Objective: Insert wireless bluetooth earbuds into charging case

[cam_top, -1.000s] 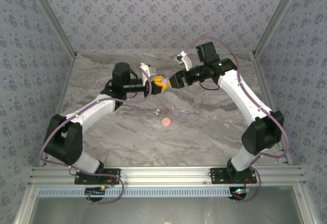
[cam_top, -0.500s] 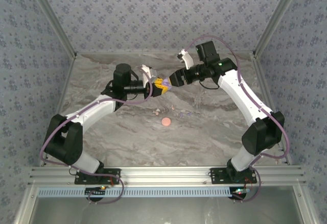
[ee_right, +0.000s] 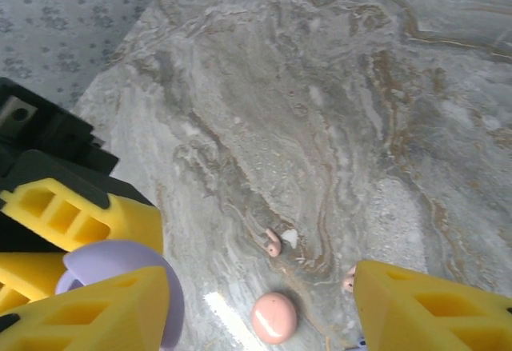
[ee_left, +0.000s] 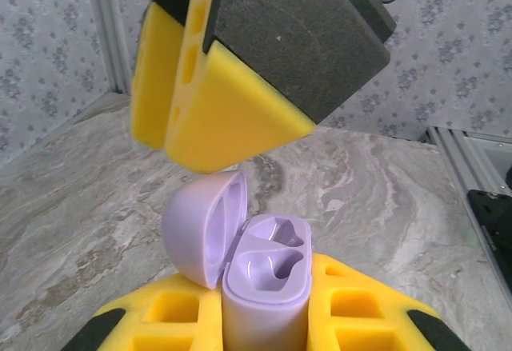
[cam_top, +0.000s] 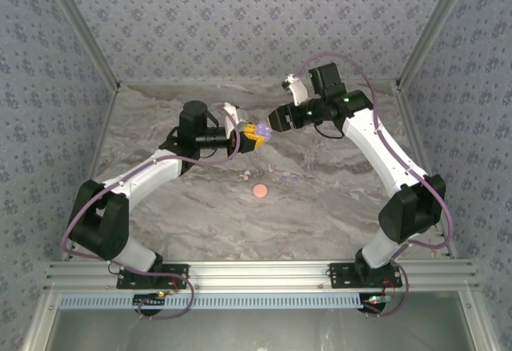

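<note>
My left gripper [ee_left: 264, 323] is shut on a lilac charging case [ee_left: 264, 275] and holds it upright above the table. The case's lid [ee_left: 200, 223] is swung open and both sockets are empty. My right gripper [ee_right: 260, 287] is open, and one of its yellow fingers [ee_left: 232, 103] hangs just above the lid. From above, the left gripper [cam_top: 253, 135] and right gripper [cam_top: 272, 124] meet tip to tip. On the marble below lie a pink earbud [ee_right: 273, 244], another one [ee_right: 349, 279] half hidden by my right finger, and a closed pink case [ee_right: 274, 317].
From above, the pink case [cam_top: 258, 191] lies near the table's middle. Whitish-pink earbuds [cam_top: 242, 177] and lilac earbuds [cam_top: 293, 178] are scattered just behind it. Patterned walls and a metal frame [cam_top: 240, 273] enclose the marble table [cam_top: 160, 231].
My right gripper has edged slightly right and forward, still close to the case held by the left gripper. The left gripper has barely moved.
</note>
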